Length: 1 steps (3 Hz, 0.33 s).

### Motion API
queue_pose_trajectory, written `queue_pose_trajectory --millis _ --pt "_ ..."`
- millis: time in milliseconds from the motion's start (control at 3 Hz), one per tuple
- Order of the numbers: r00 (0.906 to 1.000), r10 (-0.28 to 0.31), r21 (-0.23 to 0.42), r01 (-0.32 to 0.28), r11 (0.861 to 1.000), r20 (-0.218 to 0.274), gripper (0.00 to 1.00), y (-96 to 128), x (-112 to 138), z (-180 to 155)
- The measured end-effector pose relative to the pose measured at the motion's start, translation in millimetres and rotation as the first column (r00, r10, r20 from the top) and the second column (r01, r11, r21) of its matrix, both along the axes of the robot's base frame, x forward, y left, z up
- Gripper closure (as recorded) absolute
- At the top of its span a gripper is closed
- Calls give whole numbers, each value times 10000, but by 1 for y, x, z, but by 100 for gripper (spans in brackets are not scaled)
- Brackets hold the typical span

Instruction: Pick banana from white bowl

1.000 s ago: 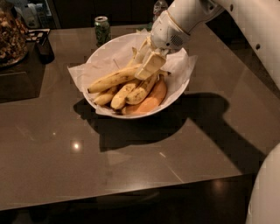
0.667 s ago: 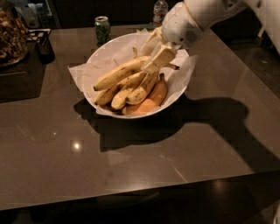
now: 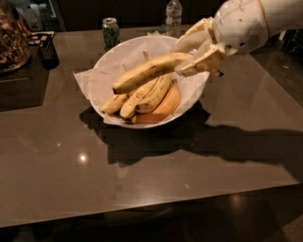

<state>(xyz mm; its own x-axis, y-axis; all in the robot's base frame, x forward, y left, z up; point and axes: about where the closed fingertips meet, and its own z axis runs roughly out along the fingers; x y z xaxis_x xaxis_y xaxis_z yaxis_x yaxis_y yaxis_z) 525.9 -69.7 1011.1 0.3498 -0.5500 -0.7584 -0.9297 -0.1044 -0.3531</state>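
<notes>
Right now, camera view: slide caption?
Robot hand at right rim of the white bowl grips one end of the banana, above the other fruit.

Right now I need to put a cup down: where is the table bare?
Bare: the table in front of the white bowl and to its right. Crowded: over the bowl, where the tool grips the banana, and the back edge with can and bottle.

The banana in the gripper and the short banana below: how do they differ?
The banana is longer, slimmer; the short banana stubbier. The banana is raised, its right end in the gripper over the right rim of the white bowl; the short banana lies in it. Both are yellow.
</notes>
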Motion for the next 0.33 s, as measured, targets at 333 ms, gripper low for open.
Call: queue_pose_trajectory --millis 333 --pt "9990 -448 438 448 9980 -12 100 -20 -34 4"
